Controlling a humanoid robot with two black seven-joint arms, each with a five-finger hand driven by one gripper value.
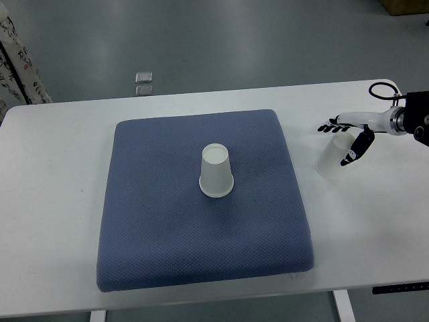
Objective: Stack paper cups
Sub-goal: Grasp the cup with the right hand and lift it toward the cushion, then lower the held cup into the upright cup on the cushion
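Right hand (pixel 348 137): white shell w/ black fingertips and black thumb pad. Silver wrist joint, then black boxy forearm (pixel 419 117) at right edge. Black cable loop (pixel 383 89) on far side.

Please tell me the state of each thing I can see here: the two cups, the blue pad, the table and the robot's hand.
paper cup on the pad: upside down, standing free, untouched.
second paper cup: tilted, off the pad, by the right hand, not yet held.
right hand: open, at the second cup.
blue pad: flat on the table, bearing one cup.
white table: bearing the pad.
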